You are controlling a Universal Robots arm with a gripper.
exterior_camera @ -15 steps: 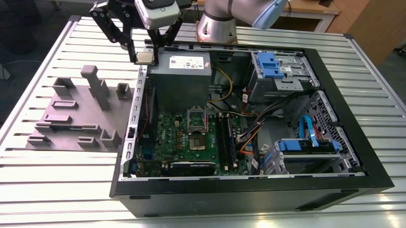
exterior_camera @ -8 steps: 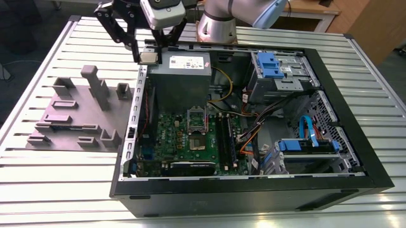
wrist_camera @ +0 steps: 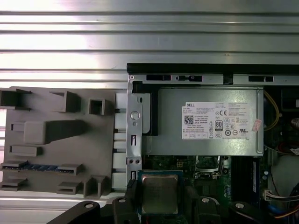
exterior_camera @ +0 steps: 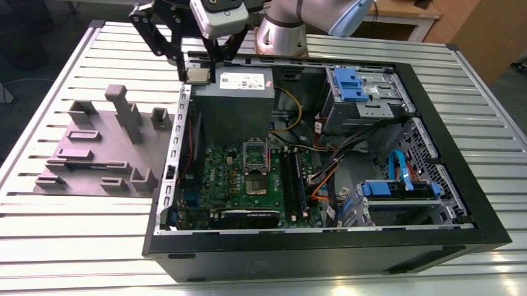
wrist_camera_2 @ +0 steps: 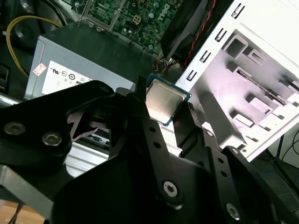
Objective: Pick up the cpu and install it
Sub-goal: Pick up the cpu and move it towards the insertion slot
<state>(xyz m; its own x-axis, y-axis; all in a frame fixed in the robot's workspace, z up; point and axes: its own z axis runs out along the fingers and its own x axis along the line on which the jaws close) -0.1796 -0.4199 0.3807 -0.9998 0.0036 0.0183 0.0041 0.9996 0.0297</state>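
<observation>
My gripper (exterior_camera: 197,75) hangs over the back left corner of the open computer case, shut on the cpu (exterior_camera: 197,76), a small square chip with a silvery top. In both wrist views the cpu (wrist_camera_2: 162,100) (wrist_camera: 159,193) sits flat between the black fingers (wrist_camera_2: 187,122), lifted above the case wall. The green motherboard (exterior_camera: 247,185) lies on the case floor, its metal-framed socket (exterior_camera: 256,155) well in front of the gripper, past the grey power supply (exterior_camera: 234,102). The socket (wrist_camera: 209,163) peeks out beside the held chip in the first wrist view.
A grey plastic fixture (exterior_camera: 99,145) with upright blocks lies on the slatted table at the exterior view's left of the case. Inside the case are blue drive brackets (exterior_camera: 350,80), cables (exterior_camera: 362,148) and a drive cage (exterior_camera: 399,191). The case rim (exterior_camera: 329,246) runs all around.
</observation>
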